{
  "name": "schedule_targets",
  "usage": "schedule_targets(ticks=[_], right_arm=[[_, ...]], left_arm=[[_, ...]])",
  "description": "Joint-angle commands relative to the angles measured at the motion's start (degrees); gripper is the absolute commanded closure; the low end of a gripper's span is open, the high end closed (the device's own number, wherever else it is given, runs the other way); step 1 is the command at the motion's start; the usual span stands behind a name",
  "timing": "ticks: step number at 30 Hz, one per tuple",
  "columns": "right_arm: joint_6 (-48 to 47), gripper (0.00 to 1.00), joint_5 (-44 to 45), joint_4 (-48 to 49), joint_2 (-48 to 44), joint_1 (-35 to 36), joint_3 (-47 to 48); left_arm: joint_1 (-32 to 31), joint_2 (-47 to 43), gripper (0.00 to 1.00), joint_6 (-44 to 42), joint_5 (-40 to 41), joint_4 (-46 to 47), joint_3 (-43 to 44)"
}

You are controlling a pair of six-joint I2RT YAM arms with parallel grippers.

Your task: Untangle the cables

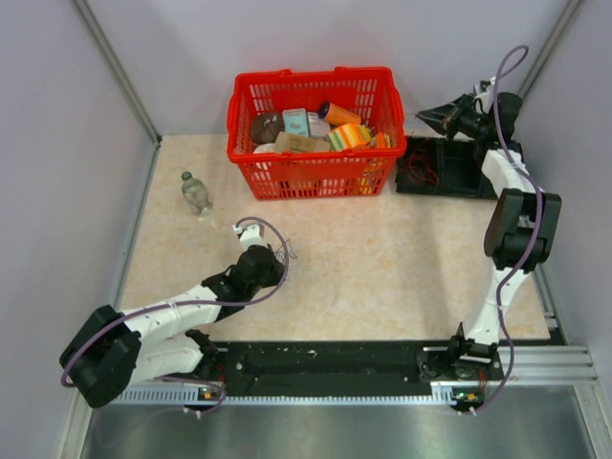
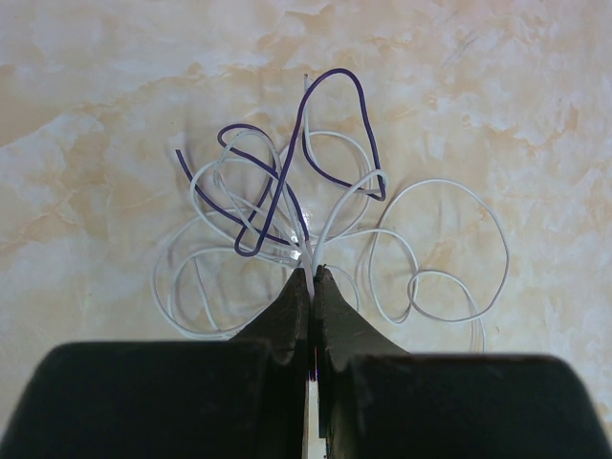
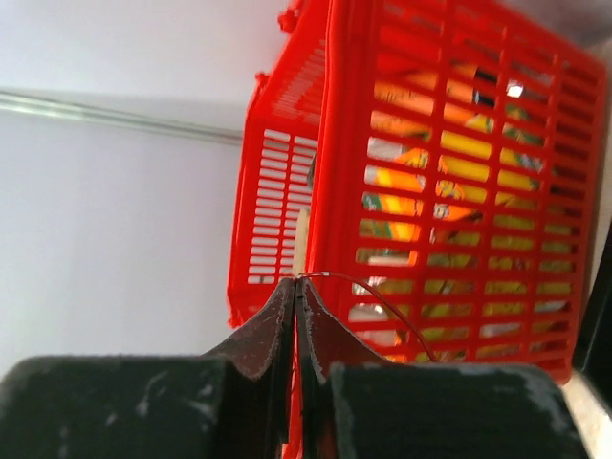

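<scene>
The beige marbled table (image 1: 382, 277) fills the top view. At 12 o'clock on it stands a red slatted basket (image 1: 316, 177) filled with packets and tins. A black tray (image 1: 459, 167) lies flat just beside the basket at 2 o'clock, with reddish wires (image 1: 418, 172) in its left end. A clear bottle (image 1: 196, 193) stands upright at 10 o'clock, apart from the basket.

The left gripper (image 2: 311, 271) reaches to about 9 o'clock of the table's middle. Its 2 jaws are pressed together, pinching white strands of the cables (image 2: 277, 191). This tangle of thin white and purple loops lies on the table, fanning out from the fingertips toward 12 o'clock in the left wrist view. 1 purple loop reaches farthest, and a wide white loop spreads to 3 o'clock.

The right gripper (image 3: 295, 282) is raised above the tray's far edge. Its jaws are closed on 1 thin dark wire (image 3: 373, 296), which arcs away toward 4 o'clock in front of the basket's wall.
</scene>
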State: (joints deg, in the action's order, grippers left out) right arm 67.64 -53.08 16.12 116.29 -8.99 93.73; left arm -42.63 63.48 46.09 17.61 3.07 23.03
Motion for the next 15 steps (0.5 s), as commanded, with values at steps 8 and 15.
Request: schedule_targets(ticks=[8,15], right_arm=[[-19.28,1.00,6.23,-15.93,7.28,-1.55,10.77],[-31.32,1.00,14.21,-28.85,6.76,-1.47,9.45]], left_arm=[[0.09,-0.38,1.00,-0.65,0.24,2.38,0.62],[0.01,0.33,1.00,-0.91,-0.12,2.20,1.23]])
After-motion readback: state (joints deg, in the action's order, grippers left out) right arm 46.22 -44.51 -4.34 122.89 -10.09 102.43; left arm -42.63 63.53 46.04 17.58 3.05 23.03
